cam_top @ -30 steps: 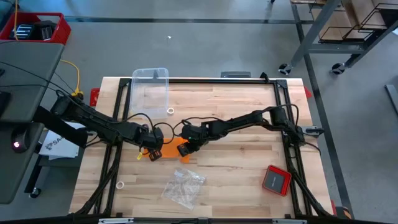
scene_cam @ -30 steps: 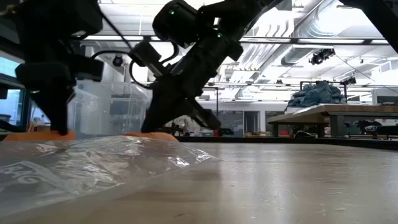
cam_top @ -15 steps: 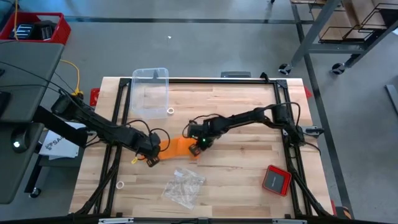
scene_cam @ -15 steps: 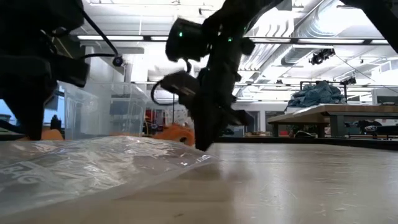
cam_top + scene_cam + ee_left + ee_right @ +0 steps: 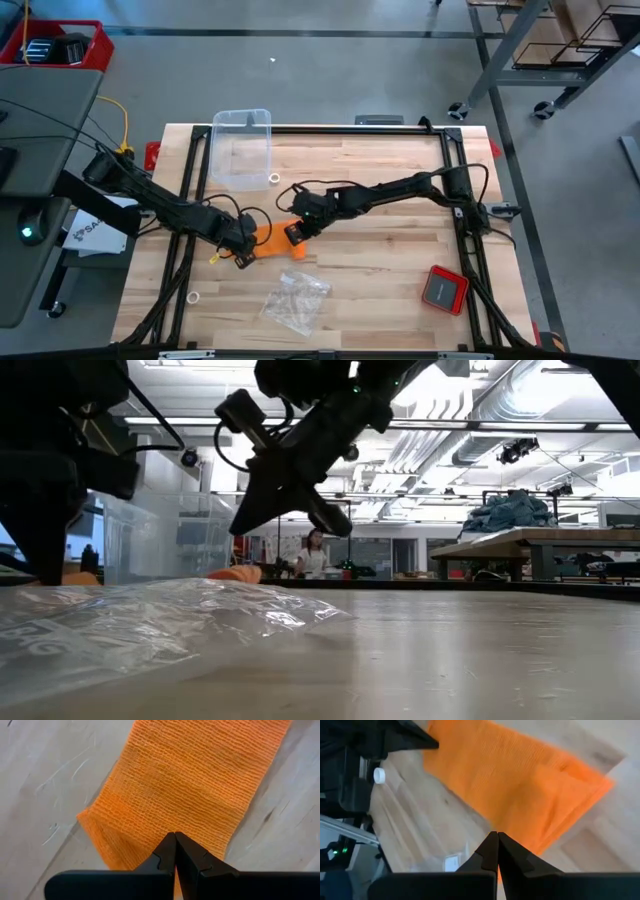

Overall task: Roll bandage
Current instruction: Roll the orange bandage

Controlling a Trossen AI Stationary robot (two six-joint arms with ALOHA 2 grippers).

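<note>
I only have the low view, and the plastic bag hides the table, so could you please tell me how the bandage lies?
Observer: From above, the bandage lies as a short flat strip between both grippers, not yet rolled.
Operator: Is the left gripper on it?
Observer: Yes, the left gripper is shut, its tips on the strip near one end.
Operator: And the right gripper?
Observer: The right gripper is shut too, with the other end, seemingly folded over, just beyond its tips.

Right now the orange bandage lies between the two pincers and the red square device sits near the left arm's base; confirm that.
Not quite: the high view shows the red square device near the right arm's base. The bandage does lie between the left pincer and right pincer.
</note>
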